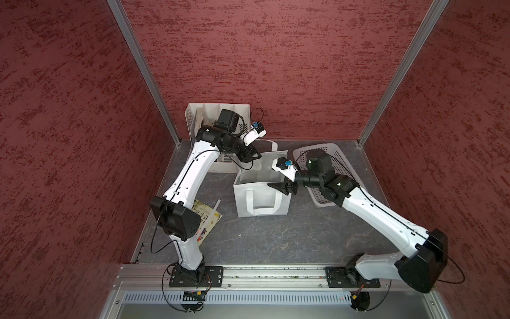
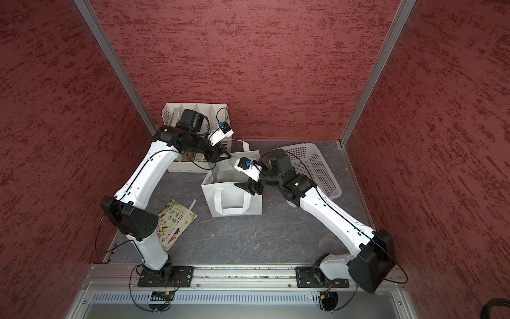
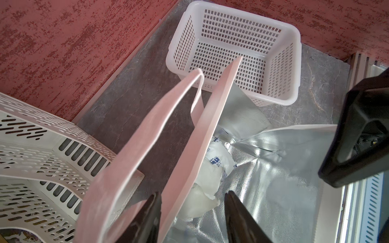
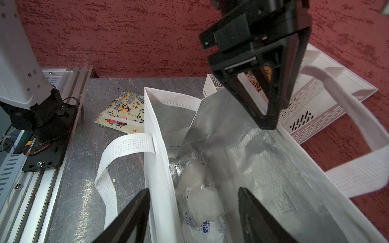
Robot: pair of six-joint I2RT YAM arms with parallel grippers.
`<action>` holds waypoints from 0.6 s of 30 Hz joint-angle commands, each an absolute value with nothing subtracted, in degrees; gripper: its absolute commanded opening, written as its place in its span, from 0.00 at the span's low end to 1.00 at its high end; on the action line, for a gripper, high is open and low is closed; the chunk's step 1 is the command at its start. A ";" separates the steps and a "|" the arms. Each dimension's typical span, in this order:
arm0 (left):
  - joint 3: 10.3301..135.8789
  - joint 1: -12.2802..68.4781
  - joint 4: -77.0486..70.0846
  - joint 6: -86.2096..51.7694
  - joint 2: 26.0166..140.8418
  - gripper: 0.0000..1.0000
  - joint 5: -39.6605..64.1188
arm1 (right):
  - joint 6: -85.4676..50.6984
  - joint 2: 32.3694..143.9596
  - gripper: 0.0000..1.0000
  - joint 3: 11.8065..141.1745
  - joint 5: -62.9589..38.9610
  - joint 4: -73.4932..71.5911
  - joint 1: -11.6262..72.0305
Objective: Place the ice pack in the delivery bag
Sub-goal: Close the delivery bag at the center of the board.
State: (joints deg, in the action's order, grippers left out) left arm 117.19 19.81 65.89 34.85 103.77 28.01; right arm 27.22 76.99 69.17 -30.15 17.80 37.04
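The white delivery bag (image 1: 259, 198) (image 2: 234, 201) stands open mid-table, its silver lining (image 4: 263, 168) showing. The ice pack (image 3: 214, 164) (image 4: 202, 202), a clear pouch with blue print, lies on the bag's floor. My left gripper (image 1: 252, 157) (image 3: 192, 193) is open astride the bag's far wall, one finger outside and one inside. My right gripper (image 1: 278, 187) (image 4: 193, 190) is open astride the near wall by the right corner, with the wall close to its outer finger. Neither touches the ice pack.
A white perforated basket (image 1: 336, 150) (image 3: 231, 42) sits at the back right, partly under my right arm. A white slotted file rack (image 1: 198, 116) (image 4: 315, 101) stands at the back left. A picture book (image 2: 174, 221) lies front left. One bag handle (image 4: 126, 145) droops outward.
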 commanded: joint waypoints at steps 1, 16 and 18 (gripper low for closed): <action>118.62 19.38 66.25 37.16 105.69 0.48 27.84 | 26.65 77.30 0.68 70.96 -29.22 20.12 37.42; 119.02 19.51 69.80 37.62 105.96 0.00 29.58 | 29.00 76.85 0.67 73.56 -29.83 25.43 37.46; 118.41 19.56 70.32 37.56 105.08 0.00 31.02 | 30.33 76.81 0.67 73.65 -30.30 27.14 37.53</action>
State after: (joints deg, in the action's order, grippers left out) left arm 118.02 19.66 67.96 37.36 106.94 28.16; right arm 28.36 77.17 72.40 -30.13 23.29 37.08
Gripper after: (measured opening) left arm 0.046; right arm 0.676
